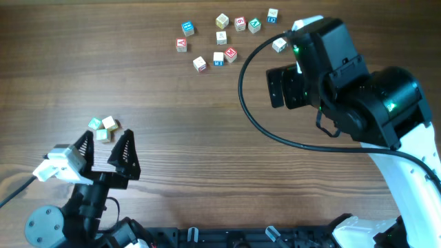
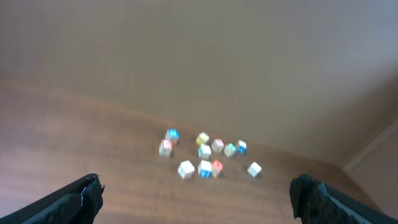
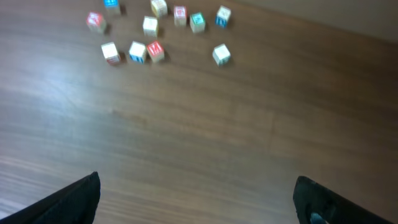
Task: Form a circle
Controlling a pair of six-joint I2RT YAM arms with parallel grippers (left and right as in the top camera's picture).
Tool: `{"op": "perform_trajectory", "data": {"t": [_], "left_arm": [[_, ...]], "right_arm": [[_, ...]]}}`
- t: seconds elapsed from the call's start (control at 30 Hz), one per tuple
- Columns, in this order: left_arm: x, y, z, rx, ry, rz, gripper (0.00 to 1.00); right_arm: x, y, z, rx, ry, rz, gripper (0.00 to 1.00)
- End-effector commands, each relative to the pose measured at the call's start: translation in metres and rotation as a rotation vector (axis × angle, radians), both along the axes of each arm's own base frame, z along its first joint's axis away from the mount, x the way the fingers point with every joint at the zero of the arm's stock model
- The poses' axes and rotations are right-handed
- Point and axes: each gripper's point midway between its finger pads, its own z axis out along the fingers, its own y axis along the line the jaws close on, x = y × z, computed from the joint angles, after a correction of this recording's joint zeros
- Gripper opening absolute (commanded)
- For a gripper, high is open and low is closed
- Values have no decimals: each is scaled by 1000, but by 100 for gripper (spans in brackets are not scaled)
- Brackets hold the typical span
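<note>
— Left end effector [image 1: 108, 138]?
— Spread wide, holding nothing. Sits at the near left of the brown wooden tabletop [image 1: 172, 138], black fingers [image 1: 126, 155] pointing away from the base.

— And the cluster of three small pale wooden letter cubes [image 1: 103, 128]?
— Just beyond those fingertips, roughly in line with the gap between them. A tight bunch rather than a ring, with the cube with a green face [image 1: 95, 124] on its left. Caught by the overhead camera alone; outside both wrist views.

— Right end effector [image 3: 196, 186]?
— Also wide and empty, going by its own wrist camera: dark fingers [image 3: 74, 199] at the two lower corners, bare wood between. From overhead, tucked under the black wrist housing [image 1: 324, 41], so no telling the jaws there.

— Anything else on the wood?
— Larger scatter of similar letter cubes [image 1: 222, 37] at the far middle, well apart from the bunch of three. Sharpest through the right wrist camera, with red, blue and green faces; small and blurred through the left one. One pale cube [image 1: 279, 45] off to the right of the rest, just beside that housing in the overhead view.
</note>
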Motion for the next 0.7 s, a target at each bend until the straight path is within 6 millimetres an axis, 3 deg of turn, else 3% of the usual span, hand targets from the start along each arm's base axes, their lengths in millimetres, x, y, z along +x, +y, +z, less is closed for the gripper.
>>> {"op": "perform_trajectory", "data": {"t": [0.0, 0.17, 0.3, 0.53, 0.67], "left_arm": [[-1, 1, -13, -34, 49, 8, 100], [-3, -1, -28, -82, 114, 8, 100], [-5, -2, -35, -104, 143, 8, 100], [-6, -3, -38, -115, 158, 7, 100], [-6, -3, -38, -115, 158, 7, 100]], "right_arm": [[-7, 0, -5, -7, 33, 21, 100], [-26, -12, -9, 17, 89, -59, 100], [-50, -26, 4, 81, 76, -103, 100], [-95, -6, 27, 303, 105, 51, 100], [-101, -7, 32, 324, 93, 64, 100]]}}
